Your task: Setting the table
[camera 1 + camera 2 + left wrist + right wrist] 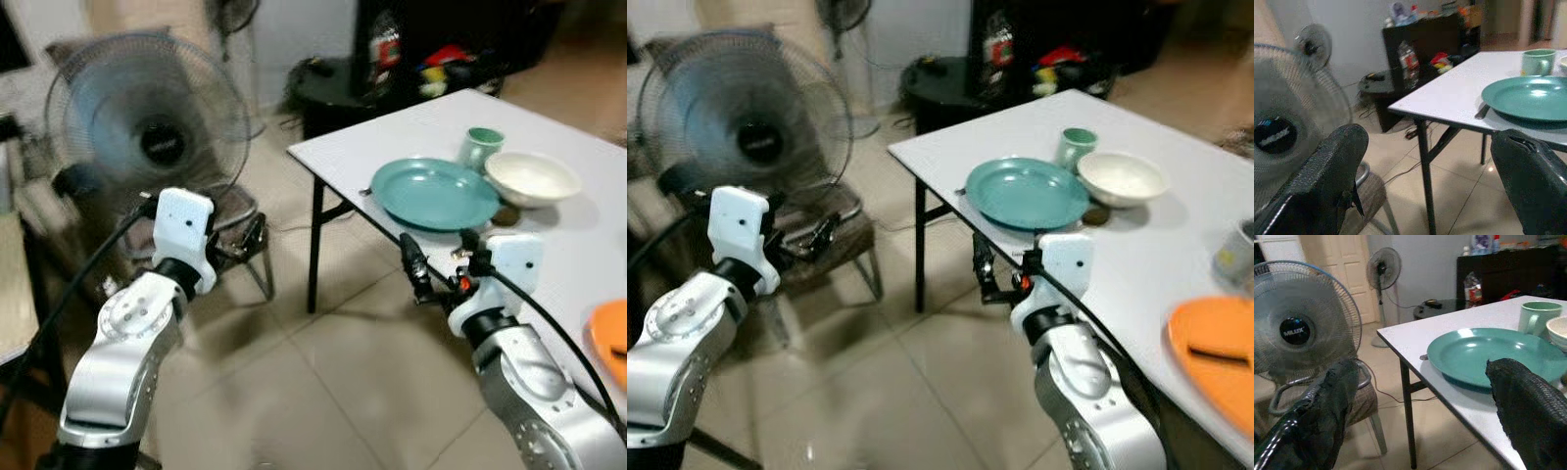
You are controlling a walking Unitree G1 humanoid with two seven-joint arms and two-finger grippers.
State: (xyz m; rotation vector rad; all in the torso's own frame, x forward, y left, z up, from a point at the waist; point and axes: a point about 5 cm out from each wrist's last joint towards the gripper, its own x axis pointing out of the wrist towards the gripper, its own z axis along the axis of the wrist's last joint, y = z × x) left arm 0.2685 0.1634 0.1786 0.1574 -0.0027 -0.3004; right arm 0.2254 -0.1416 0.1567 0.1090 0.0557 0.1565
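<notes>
Your right gripper [419, 266] hangs open and empty just off the counter [411, 137] edge, beside the plate [435, 193]. Mug [480, 146] and bowl [532, 177] sit beyond the plate. Left gripper [250, 238] is open, empty, well apart.

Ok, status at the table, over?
Left pincer open, empty, off the table. Right pincer open, empty, at the white table edge. Round teal plate untouched ahead. Nothing between.

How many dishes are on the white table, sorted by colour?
Teal: 1, the plate
Green: 1, the mug
White: 1, the bowl
Orange: 1, the plate
Total: 4, plus one pale cup cut off at the edge of the right eye view.
</notes>
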